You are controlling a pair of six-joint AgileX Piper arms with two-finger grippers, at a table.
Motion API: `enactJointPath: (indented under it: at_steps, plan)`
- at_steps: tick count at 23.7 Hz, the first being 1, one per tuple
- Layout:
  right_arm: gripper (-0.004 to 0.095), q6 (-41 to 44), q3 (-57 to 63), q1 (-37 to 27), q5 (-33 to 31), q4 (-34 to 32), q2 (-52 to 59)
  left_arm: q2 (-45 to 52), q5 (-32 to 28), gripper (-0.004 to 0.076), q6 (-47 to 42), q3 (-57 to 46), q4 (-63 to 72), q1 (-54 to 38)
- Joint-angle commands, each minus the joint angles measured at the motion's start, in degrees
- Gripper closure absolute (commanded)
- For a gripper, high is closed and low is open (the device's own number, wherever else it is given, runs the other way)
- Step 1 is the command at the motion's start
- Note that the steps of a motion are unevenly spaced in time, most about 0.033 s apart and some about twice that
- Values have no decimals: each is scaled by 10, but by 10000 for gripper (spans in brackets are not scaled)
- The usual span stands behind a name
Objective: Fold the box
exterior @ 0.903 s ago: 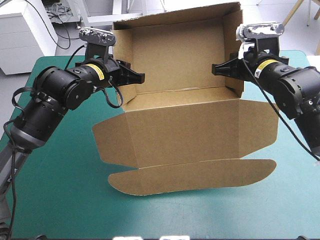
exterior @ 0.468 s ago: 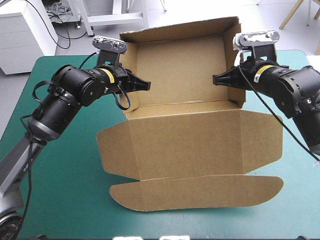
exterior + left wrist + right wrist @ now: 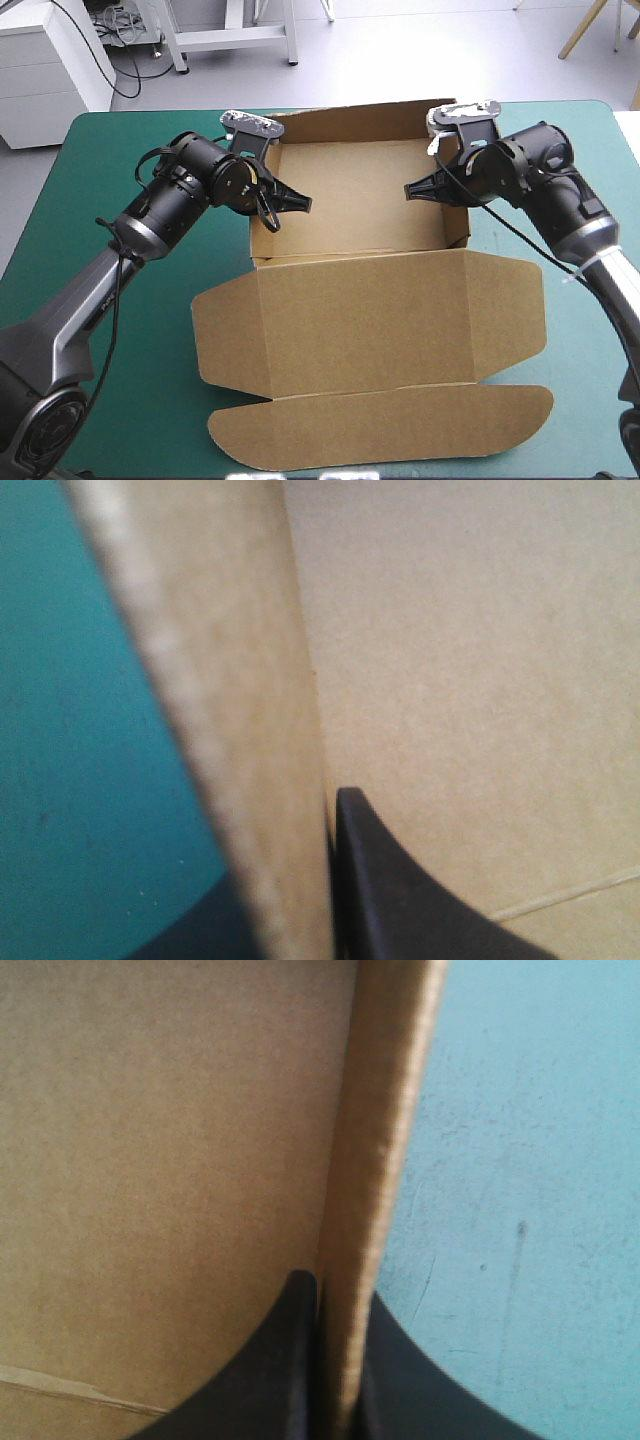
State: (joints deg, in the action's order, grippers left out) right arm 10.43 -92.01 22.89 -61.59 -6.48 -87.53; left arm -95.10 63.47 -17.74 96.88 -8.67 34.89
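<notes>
Overall: seen from above, a brown box (image 3: 360,215) is held in the air above a table with a teal-green cover (image 3: 110,400), and one robot arm reaches in from each side of the frame.
Box: an open tray in the upper centre of the frame, with its back wall and both side walls raised and its floor bare.
Lid (image 3: 370,320): lies flat across the middle of the frame, joined to the tray's near edge, with an angled wing at each end.
Tuck flap (image 3: 380,425): a long strip with rounded ends along the lower part of the frame, hanging above the cover.
Left gripper (image 3: 298,203): at the tray's left side, clamped on the left wall (image 3: 250,780). Its wrist view shows the board standing between the black fingers (image 3: 400,900), one inside over the tray floor, the other outside over the cover.
Right gripper (image 3: 415,189): at the tray's right side, clamped on the right wall (image 3: 385,1210). Its wrist view shows one finger (image 3: 270,1360) inside the tray and the other outside, the board pinched between them.
</notes>
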Motion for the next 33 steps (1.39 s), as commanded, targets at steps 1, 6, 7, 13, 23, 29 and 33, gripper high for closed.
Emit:
enactJointPath:
  at_steps: [1, 6, 7, 13, 23, 29, 33]
  plan:
    - [927, -35, -16, 8, 52, 84, -10, 8, -44, 734, 40, 19, 35, 19]
    - [927, -54, -16, 8, 38, 83, -44, -10, -26, 734, 40, 19, 6, 19]
    - [927, -58, -16, 8, 36, 83, -49, -14, -25, 734, 40, 19, 2, 19]
    - [927, -64, -16, 8, 39, 76, -94, -57, -19, 733, 77, 19, 6, 19]
    - [927, -78, -16, 6, 48, 70, -148, -125, -1, 733, 115, 19, 87, -29]
    - [866, -76, -16, -9, 37, 74, -169, -145, 8, 573, 119, 19, 127, -54]
    - [596, -82, -16, -19, 28, 76, -173, -145, 10, 272, 125, 19, 109, -55]
